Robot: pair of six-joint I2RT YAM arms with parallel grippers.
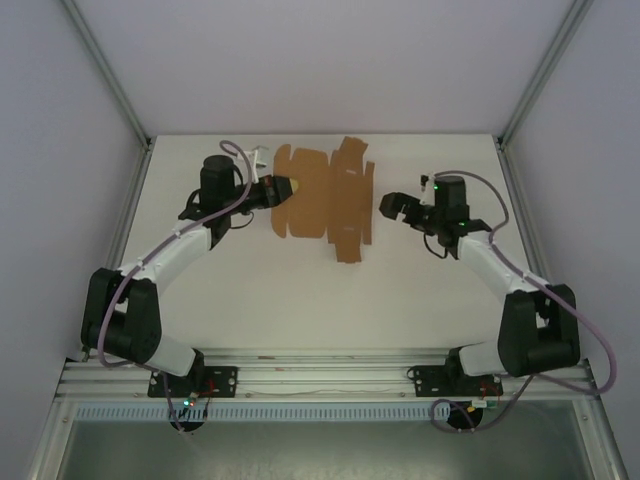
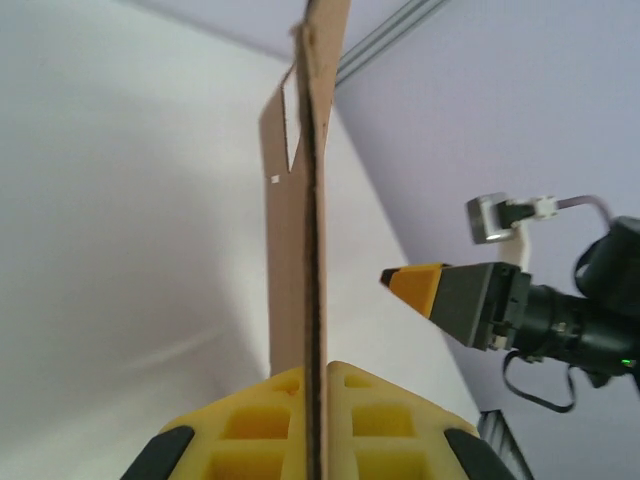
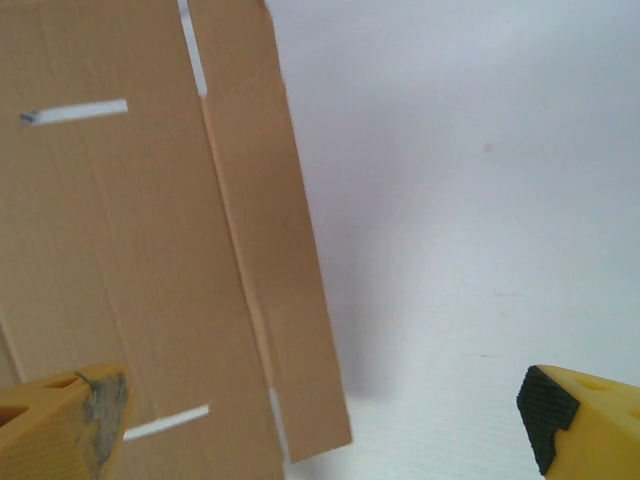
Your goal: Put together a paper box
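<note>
Left gripper (image 2: 313,405) pinches the flat paper box (image 1: 325,200) by its left edge, near the table's (image 1: 300,300) far edge. Right gripper (image 1: 386,208) stands wide open just beside its right edge.

Left pincer (image 1: 287,186) is clamped tight; right pincer (image 1: 386,207) gapes wide, both arms reaching inward.

High rear overview; close wrist views, paper box (image 1: 322,203) common
</note>
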